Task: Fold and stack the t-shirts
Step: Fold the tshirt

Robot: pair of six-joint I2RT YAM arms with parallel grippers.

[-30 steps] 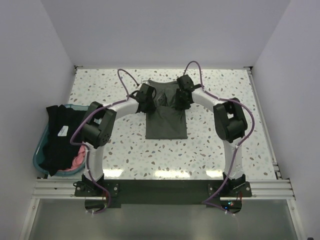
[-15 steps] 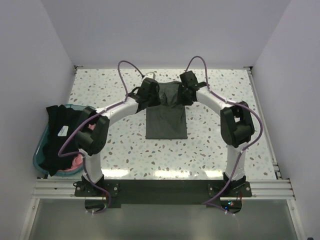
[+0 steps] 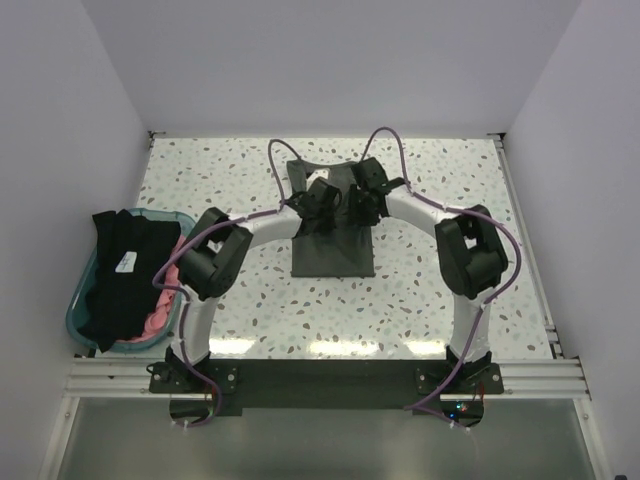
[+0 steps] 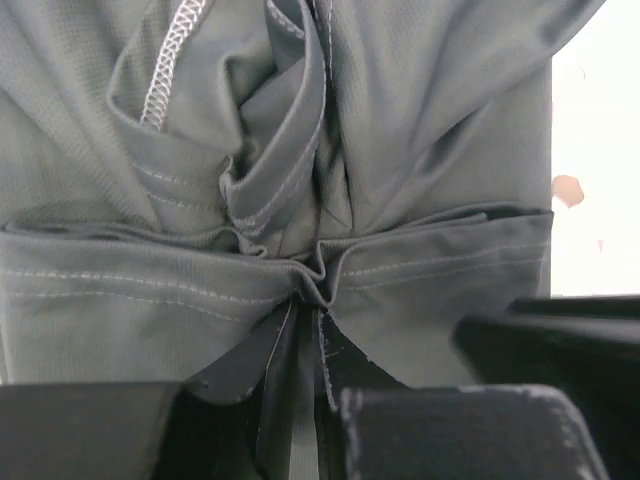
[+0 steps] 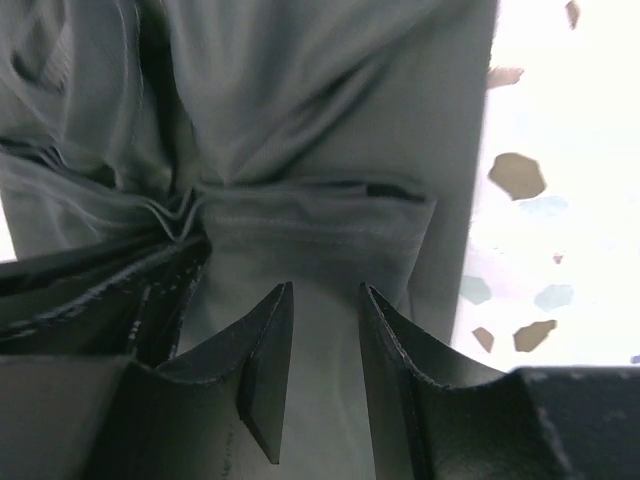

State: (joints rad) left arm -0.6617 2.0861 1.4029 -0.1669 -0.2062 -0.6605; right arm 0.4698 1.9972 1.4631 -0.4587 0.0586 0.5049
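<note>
I see the dark olive-green t-shirt (image 3: 333, 252) lying partly folded in the middle of the counter (image 3: 200, 170). My left gripper (image 4: 305, 400) is clamped on a bunched pinch of its cloth. My right gripper (image 5: 325, 370) sits just beside it, jaws narrowly apart over flat cloth, gripping nothing.

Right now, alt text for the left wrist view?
A dark olive-green cloth t-shirt fills the view, its stitched hems and folds bunched to a point just above the black left gripper at the bottom edge. A strip of bright speckled table shows on the right.
</note>
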